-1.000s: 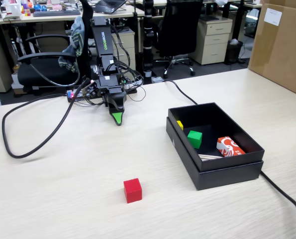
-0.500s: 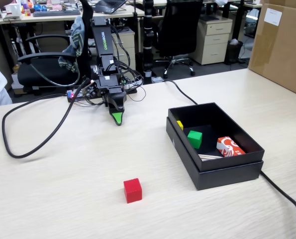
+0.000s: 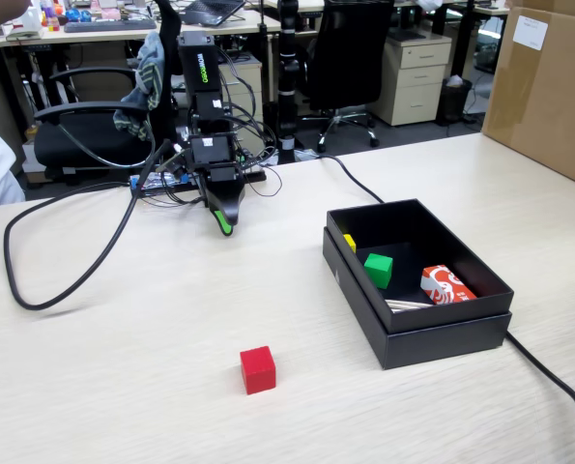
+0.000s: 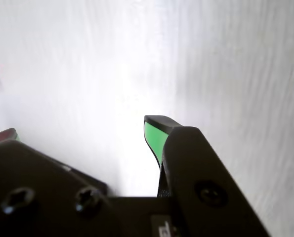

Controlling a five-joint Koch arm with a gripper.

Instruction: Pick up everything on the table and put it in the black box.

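**Red cube waits while the arm is far away**

The red cube (image 3: 258, 369) sits alone on the counter (image 3: 123, 348), near the front of the fixed view. It is well apart from the black box (image 3: 415, 316), which lies to its right in that view. The tool (image 3: 226, 226) hangs at the back of the counter, pointing down, far from the cube. It holds nothing. In the fixed view I see only one green tip, so I cannot tell if it is open or closed. In the wrist view one green jaw shows over the bright counter, and the other jaw is hard to make out.

The step now, I think, is to reach for the cube. To do it well, the arm should stretch out toward the front of the counter and stop right above the cube. The tool should open wider than the cube, come straight down with one jaw on each flat side, then squeeze. The cube is turned a little, so the tool may need to turn too. If it only catches a corner, the cube could pop out.

Inside the box there is a green cube (image 3: 378, 269), a small yellow thing (image 3: 350, 242) in the back corner, and a red-and-white packet (image 3: 445, 285). There is bare space in the box for the red cube.

Nothing lies between the tool and the cube. A thick black cable (image 3: 65, 280) loops on the left of the counter, and another cable (image 3: 548, 377) runs past the box on the right. A big brown carton (image 3: 548, 87) stands far to the right. The near wall of the box is the one thing to lift over.
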